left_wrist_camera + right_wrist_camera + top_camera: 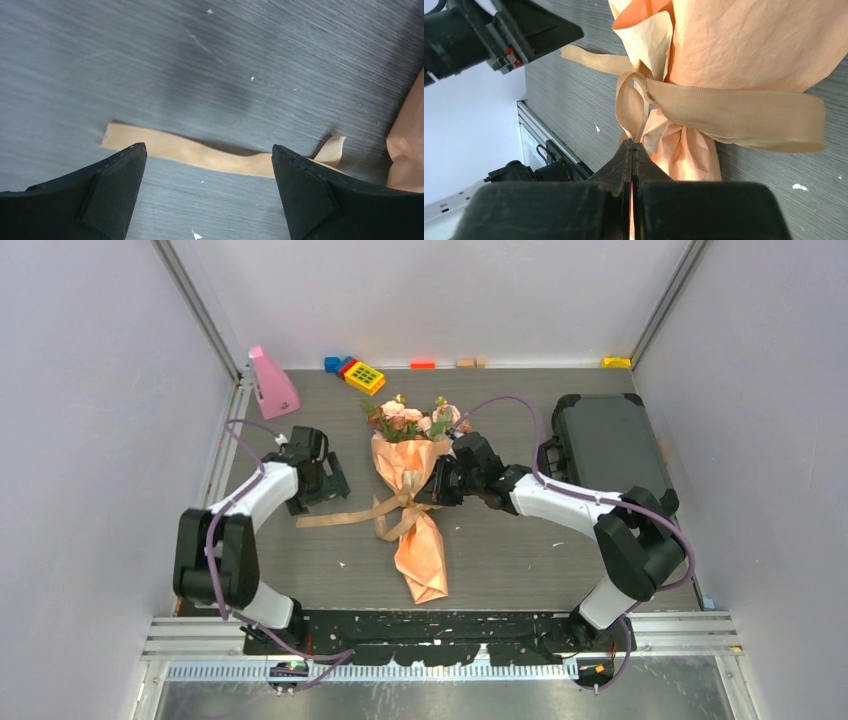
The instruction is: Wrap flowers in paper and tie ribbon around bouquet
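Grey wood-grain tabletop, plain pale lilac walls on three sides, even light

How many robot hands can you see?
2. The left hand hangs open above a loose end of the ribbon, left of the bouquet; the right hand pinches a ribbon loop beside it.

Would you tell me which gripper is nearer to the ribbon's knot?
Right. The right gripper is shut on the ribbon right beside the knot; the left gripper hangs open over the ribbon's loose end, farther off.
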`<state>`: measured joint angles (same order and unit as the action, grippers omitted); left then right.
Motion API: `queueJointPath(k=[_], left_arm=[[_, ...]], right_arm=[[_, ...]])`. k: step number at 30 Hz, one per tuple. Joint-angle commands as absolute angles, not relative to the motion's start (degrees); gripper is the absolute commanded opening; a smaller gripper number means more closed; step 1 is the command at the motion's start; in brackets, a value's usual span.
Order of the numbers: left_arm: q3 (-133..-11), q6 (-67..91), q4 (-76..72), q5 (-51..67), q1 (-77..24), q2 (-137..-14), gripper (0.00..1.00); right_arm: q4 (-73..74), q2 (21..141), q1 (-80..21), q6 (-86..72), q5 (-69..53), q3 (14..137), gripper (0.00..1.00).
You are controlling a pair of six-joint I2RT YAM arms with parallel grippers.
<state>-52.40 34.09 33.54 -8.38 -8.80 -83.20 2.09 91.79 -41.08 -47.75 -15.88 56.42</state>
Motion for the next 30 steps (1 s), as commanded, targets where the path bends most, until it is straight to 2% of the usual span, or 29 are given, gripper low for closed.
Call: queueJointPath(k=[1, 7, 13, 18, 23, 30], left_arm=[[-57.38, 28.85, 29.40, -3.31, -8.29, -89.01, 1.00], [-57.87, 29.74, 28.65, 6.99, -7.56, -95.50, 0.92], [-41.55, 33.63, 23.31, 17.64, -9.75, -86.92, 0.88], [-31.19, 39.06, 25.52, 11.70, -18.16, -75.54, 0.86], [-29.63, 39.49, 34.32, 3.13, -20.30, -66.76, 0.79], [-29.26, 39.40, 28.65, 4.35, -20.77, -68.59, 0.58]], right_arm=[[1.42, 92.91, -41.04, -46.31, -17.28, 58.80, 0.01], [1.36, 93.32, -41.03, -46.20, -18.32, 59.06, 0.01], [1.79, 93.63, -41.04, -45.54, -18.09, 59.13, 0.01], [1.76, 94.05, -41.04, -45.32, -18.13, 59.40, 0.01], [2.45, 94.12, -40.91, -44.79, -17.59, 59.59, 0.01], [1.73, 94.96, -40.82, -45.10, -18.44, 59.72, 0.01]])
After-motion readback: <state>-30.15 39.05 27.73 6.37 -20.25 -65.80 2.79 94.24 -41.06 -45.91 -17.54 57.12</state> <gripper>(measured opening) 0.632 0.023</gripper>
